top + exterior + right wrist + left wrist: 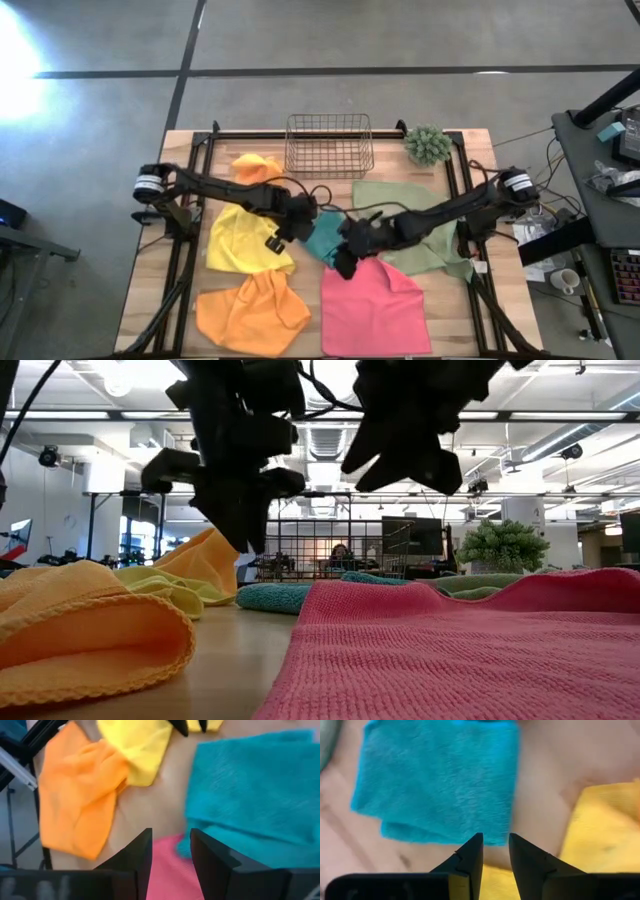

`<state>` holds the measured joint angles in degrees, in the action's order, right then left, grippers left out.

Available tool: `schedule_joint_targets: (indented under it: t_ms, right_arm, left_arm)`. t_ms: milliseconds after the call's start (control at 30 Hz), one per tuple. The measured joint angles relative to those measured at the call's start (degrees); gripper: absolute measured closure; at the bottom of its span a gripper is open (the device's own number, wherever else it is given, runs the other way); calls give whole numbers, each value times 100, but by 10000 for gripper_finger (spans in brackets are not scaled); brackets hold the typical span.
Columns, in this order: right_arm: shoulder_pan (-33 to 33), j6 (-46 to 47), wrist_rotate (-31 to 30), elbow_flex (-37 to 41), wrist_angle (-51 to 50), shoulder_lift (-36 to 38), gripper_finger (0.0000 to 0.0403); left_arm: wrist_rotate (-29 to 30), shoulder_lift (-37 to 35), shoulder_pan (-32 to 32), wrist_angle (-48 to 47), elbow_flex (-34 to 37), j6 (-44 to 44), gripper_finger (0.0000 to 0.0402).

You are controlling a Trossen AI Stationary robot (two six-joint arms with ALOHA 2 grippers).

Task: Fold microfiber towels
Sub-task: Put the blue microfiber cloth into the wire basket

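Seen from above, both dark arms met at the centre of the wooden tabletop (150, 290) over a folded teal towel (322, 238). The left claw (275, 243) and right claw (343, 265) each hung slightly spread, pinching nothing. Around them lay a yellow towel (235, 240), a pink towel (372, 305) at lower centre, an orange towel (250, 315) at lower left and an olive green towel (400, 200) at right.

Towels are covering most of the worktop (150, 290). The teal towel (322, 238) is lying in the middle, hemmed by the yellow towel (240, 240), the pink towel (372, 308) and the olive towel (400, 205). Both arms are reaching in above it. The wire basket (329, 145) and plant (428, 146) are blocking the far edge. Bare wood is showing along the side edges.
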<state>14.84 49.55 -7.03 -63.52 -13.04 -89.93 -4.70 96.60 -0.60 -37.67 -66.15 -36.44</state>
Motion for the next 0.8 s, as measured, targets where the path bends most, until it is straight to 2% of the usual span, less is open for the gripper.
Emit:
schedule_joint_targets:
  t_ms: [200,400,533,633,800]
  right_arm:
    - [449,12,-491,-749,-168,-684,278]
    - [660,46,-932,-1767,-1627,-1358,278]
    - [738,-267,-1250,-2270,-2167,-1687,277]
    - [727,-403,-1268,-2368,-2296,-1882,272]
    - [680,-386,-1259,-2372,-2269,-2119,257]
  left_arm:
    - [15,0,-377,-351,-7,8,307]
    - [269,0,-646,-540,-7,8,247]
    - [538,0,-699,-541,-7,5,209]
    - [543,0,-699,-454,32,4,200]
    - [545,0,-701,228,397,-166,199]
